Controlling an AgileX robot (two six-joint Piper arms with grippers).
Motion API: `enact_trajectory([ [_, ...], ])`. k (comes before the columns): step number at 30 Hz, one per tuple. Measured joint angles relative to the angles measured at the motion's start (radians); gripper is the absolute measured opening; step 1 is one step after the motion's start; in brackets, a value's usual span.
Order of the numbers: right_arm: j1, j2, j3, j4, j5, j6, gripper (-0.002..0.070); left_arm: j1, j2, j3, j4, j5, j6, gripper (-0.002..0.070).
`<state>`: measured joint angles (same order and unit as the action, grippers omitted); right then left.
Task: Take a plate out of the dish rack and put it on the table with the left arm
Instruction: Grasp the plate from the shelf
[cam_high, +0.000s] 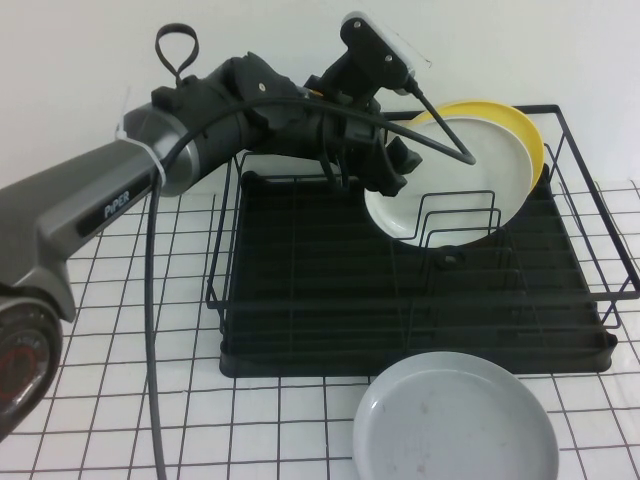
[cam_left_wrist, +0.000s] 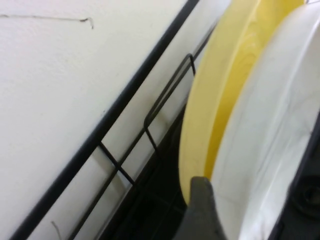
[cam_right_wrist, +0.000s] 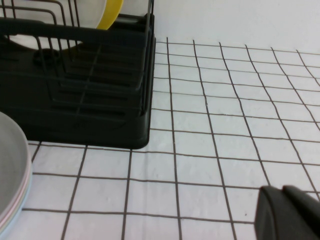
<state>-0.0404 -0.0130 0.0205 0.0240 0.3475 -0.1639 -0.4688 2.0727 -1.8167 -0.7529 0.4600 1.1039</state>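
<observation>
White plate (cam_high: 455, 180) stands on edge in the dish rack (cam_high: 300, 300), leaning in the upright wire dividers (cam_high: 460, 215) toward the rack's far right corner; its lower rim sits down near the rack's black tray base. Yellow plate (cam_high: 525, 135) is directly behind it, faces nearly touching, showing as a crescent past the white plate's top and right edge. Left gripper (cam_high: 385, 165) is at the white plate's left rim, above the rack's far side; left wrist view shows one dark finger (cam_left_wrist: 202, 210) against the plate edge (cam_left_wrist: 270, 150) with the yellow plate (cam_left_wrist: 220, 100) just beyond. Other finger isn't visible there, so can't tell whether the claw is clamped on the rim or just set around it. Left arm (cam_high: 150, 170) reaches in over the rack's left rail, cable looped above it. Light grey plate (cam_high: 455, 420) lies flat on top of a stack of plates on the table (cam_high: 120, 400) just in front of the rack's near right corner. Right gripper (cam_right_wrist: 290, 212) is low over the cloth to the right of the rack, only a dark corner of it in the right wrist view; fingers are shut on nothing. Table is white cloth with thin black grid; plain white wall (cam_high: 80, 60) behind the rack.
</observation>
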Motion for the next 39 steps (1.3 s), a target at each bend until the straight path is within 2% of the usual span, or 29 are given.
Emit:
enact_trajectory([
  [5, 0.000, 0.000, 0.000, 0.000, 0.000, 0.000, -0.0003, 0.000, 0.029, 0.000, -0.039, -0.031, 0.020, 0.0363],
  [10, 0.000, 0.000, 0.000, 0.000, 0.000, 0.000, -0.0003, 0.000, 0.050, 0.000, -0.047, -0.057, 0.042, 0.0160],
  [19, 0.000, 0.000, 0.000, 0.000, 0.000, 0.000, -0.0003, 0.000, 0.071, 0.000, -0.052, -0.092, 0.047, 0.0048],
  [22, 0.000, 0.000, 0.000, 0.000, 0.000, 0.000, -0.0003, 0.000, 0.072, 0.000, -0.065, -0.098, 0.047, 0.0041],
  [24, 0.000, 0.000, 0.000, 0.000, 0.000, 0.000, -0.0003, 0.000, 0.074, 0.000, -0.079, -0.100, 0.047, 0.0063],
  [29, 0.000, 0.000, 0.000, 0.000, 0.000, 0.000, -0.0003, -0.002, 0.074, 0.000, -0.106, -0.117, 0.047, 0.0200],
  [31, 0.000, 0.000, 0.000, 0.000, 0.000, 0.000, -0.0003, -0.002, 0.075, 0.000, -0.109, -0.126, 0.047, 0.0225],
  [39, 0.000, 0.000, 0.000, 0.000, 0.000, 0.000, -0.0003, -0.002, 0.114, 0.000, -0.213, -0.146, 0.123, 0.0242],
])
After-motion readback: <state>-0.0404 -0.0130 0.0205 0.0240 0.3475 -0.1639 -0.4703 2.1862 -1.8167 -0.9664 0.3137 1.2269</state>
